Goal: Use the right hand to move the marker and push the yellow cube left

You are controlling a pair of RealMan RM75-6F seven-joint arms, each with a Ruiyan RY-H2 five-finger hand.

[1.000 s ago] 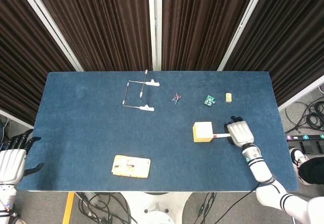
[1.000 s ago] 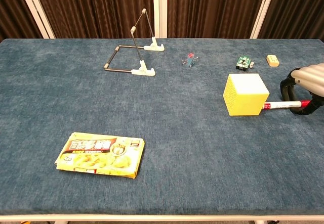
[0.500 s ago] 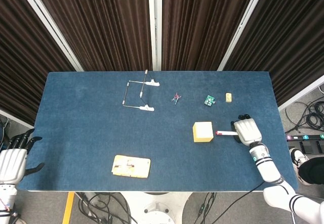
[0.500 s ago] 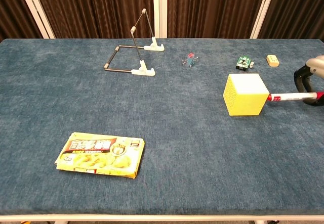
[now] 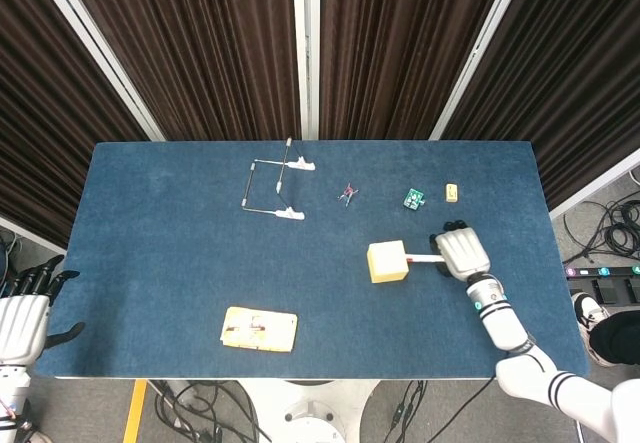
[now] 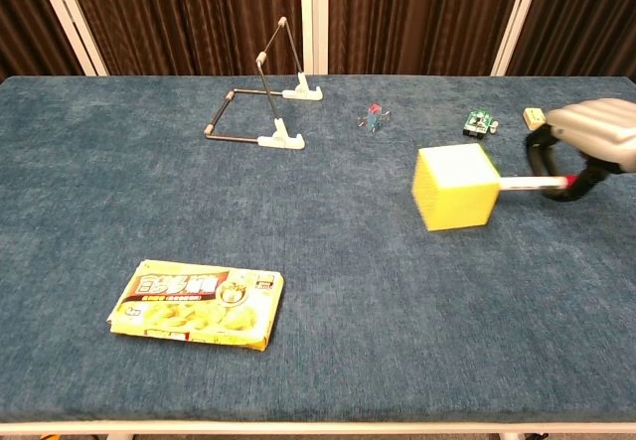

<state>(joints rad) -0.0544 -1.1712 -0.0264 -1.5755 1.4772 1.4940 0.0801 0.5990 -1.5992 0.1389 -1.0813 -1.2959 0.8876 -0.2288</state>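
The yellow cube (image 5: 386, 262) (image 6: 456, 187) sits on the blue table, right of centre. My right hand (image 5: 459, 252) (image 6: 586, 140) grips a white and red marker (image 5: 421, 258) (image 6: 528, 185), whose tip touches the cube's right face. The marker lies roughly level, pointing left. My left hand (image 5: 22, 315) hangs off the table's left edge with its fingers apart and nothing in it; only the head view shows it.
A yellow snack packet (image 5: 259, 329) (image 6: 199, 303) lies near the front edge. A wire stand (image 5: 272, 189) (image 6: 263, 102) is at the back left. A small red-blue item (image 6: 373, 116), a green piece (image 6: 480, 121) and a small tan block (image 5: 452, 193) lie behind the cube.
My right hand drew back to the right, then came left with the marker, pushing the yellow cube a short way left. The left hand stayed put.
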